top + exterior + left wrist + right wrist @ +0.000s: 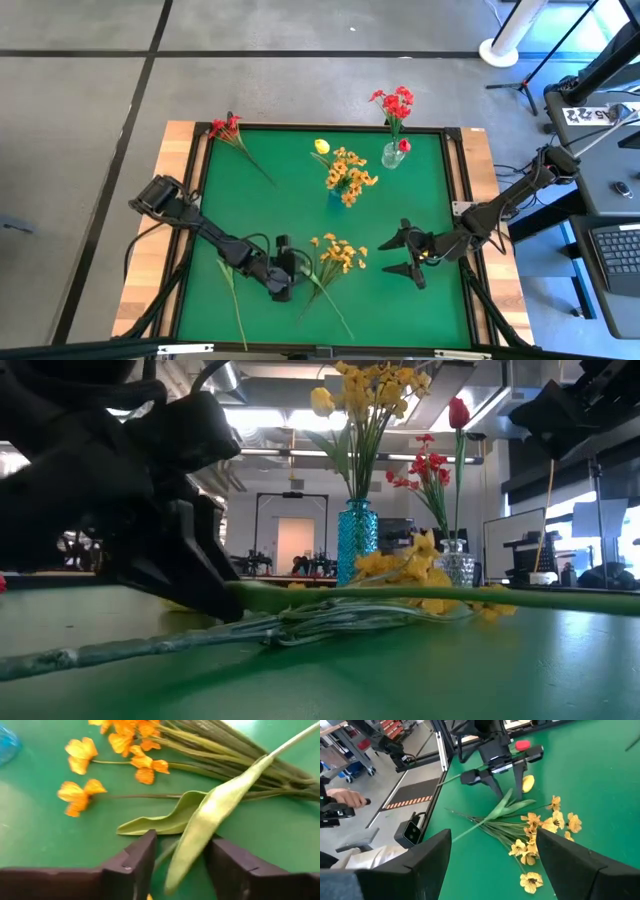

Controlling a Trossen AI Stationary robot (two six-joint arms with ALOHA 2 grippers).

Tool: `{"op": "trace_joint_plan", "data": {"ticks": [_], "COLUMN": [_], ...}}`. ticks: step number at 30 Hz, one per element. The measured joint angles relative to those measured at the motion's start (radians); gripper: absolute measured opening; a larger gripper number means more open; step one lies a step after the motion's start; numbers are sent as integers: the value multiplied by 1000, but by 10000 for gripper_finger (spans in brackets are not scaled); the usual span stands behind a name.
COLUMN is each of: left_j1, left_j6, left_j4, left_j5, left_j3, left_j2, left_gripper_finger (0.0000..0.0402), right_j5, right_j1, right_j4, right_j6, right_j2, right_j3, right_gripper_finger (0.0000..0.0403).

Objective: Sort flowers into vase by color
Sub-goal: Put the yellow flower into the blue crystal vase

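Note:
A yellow-orange cluster lies flat on the green mat near the middle, its stems trailing toward the near edge. My left gripper is open, low over the mat just left of the cluster. Its fingers stand on either side of a long green leaf. A yellow tulip head lies close beside it. My right gripper is open, right of the cluster, touching nothing. My left gripper comes down at the green leaf from above, with the leaf running lengthwise through the gap between the open fingers. The leaf's edge lies against one finger; whether it really touches I cannot tell.
A blue vase with yellow flowers and a clear vase with red flowers stand toward the far edge. Red flowers lie at the far left corner. A long stem lies near left. A person's hand shows beyond the table.

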Motion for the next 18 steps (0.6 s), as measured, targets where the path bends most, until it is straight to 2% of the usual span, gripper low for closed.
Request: {"op": "trace_joint_plan", "data": {"ticks": [3, 8, 14, 18], "left_j1": [1, -3, -8, -4], "left_j6": [60, 126, 288, 394], "left_j4": [-7, -16, -15, -18], "left_j5": [-28, -148, -301, -321], "left_j3": [1, 46, 132, 194], "left_j2": [-3, -2, -20, -26], "left_gripper_finger": [105, 15, 4, 2], "right_j5": [0, 0, -4, 0], "right_j1": [0, 0, 0, 0], "right_j4": [1, 7, 38, 33], "right_j6": [-2, -4, -2, -18], "right_j2": [0, 0, 0, 0], "right_j3": [0, 0, 0, 7], "right_gripper_finger": [291, 291, 291, 291]}}
